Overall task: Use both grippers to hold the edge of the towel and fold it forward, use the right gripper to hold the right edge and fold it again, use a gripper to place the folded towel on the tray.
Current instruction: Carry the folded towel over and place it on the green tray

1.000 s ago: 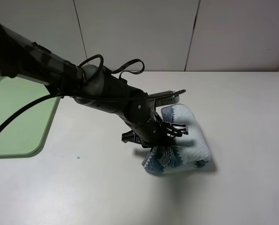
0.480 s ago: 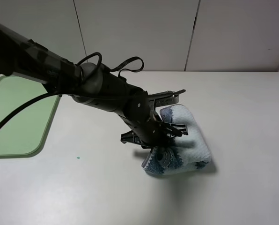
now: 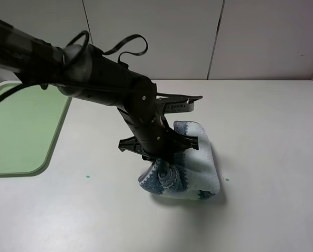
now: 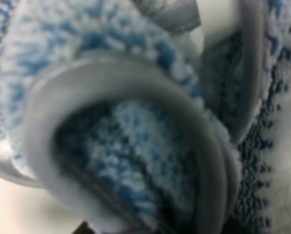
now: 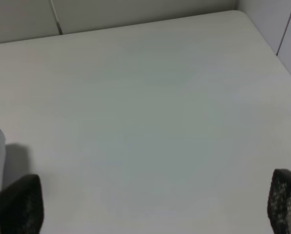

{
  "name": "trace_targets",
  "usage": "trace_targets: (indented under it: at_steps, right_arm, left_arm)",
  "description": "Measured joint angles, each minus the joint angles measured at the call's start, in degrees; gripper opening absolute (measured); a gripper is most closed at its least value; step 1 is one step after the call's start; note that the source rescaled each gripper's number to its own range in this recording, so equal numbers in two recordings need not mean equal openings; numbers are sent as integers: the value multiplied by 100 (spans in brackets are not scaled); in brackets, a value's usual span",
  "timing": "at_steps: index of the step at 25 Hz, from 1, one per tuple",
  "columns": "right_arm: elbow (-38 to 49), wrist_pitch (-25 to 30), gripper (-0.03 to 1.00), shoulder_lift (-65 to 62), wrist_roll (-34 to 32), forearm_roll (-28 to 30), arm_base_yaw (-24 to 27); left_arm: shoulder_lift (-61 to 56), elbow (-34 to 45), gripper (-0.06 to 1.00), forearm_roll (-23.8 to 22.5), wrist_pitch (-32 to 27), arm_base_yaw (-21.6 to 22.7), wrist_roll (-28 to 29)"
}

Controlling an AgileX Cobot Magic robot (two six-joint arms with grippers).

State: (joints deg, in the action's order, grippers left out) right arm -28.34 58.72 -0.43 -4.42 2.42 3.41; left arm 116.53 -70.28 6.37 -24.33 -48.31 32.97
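Now carrying | left gripper (image 3: 164,160) clamped on folded towel (image 3: 190,170), mid-table, shifted leftward toward tray (image 3: 20,136) at left edge | right gripper (image 5: 150,214) wide open, empty | placing step underway, tray not reached

even overhead light, soft shadow under towel (image 3: 190,168), left wrist pic v. blurred, others sharp
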Motion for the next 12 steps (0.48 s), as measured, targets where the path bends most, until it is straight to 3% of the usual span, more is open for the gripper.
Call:
trace_targets:
  at_steps: [12]
  right_arm:
    - [0,-16,100,0,0,-6,0]
  left_arm:
    - [-727,11,20,-1009,-729,804,-137]
